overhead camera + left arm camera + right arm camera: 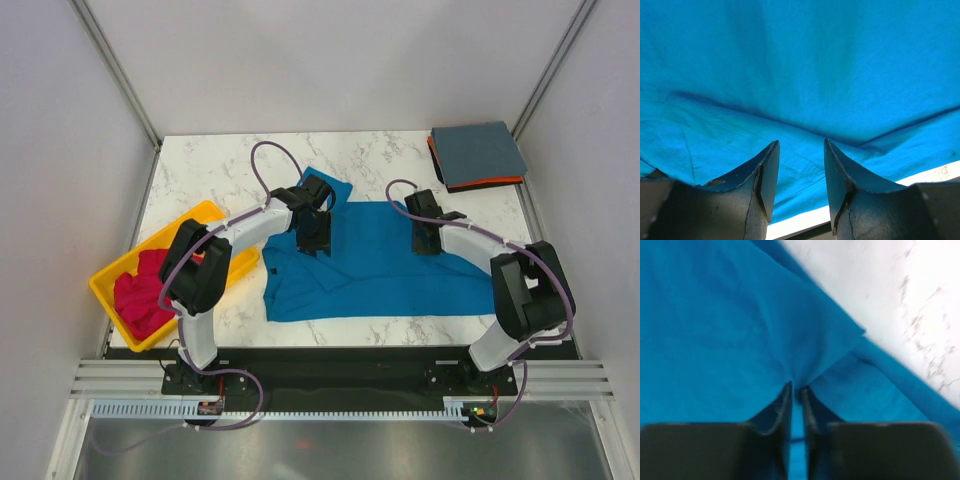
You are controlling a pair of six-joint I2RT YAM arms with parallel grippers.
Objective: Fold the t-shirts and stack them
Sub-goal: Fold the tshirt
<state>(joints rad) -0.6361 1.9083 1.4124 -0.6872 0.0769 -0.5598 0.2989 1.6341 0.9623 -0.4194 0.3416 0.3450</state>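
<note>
Lower centre, top view: bright blue cloth t-shirt (380, 275) spread on white marble-patterned table (200, 165), left part rumpled and doubled over. Left gripper (316, 238) down at shirt's left part; jaws apart, released, blue cloth lying beyond tips. Right gripper (796, 387) at shirt's upper right edge; jaws nearly together, pinching puckered fold of blue cloth. Left of frame: magenta-red t-shirt (145, 292) crumpled in yellow plastic tray (212, 211). Upper right corner: folded slate grey-blue t-shirt (480, 152) stacked on folded orange t-shirt (490, 183), only orange edges visible.
</note>
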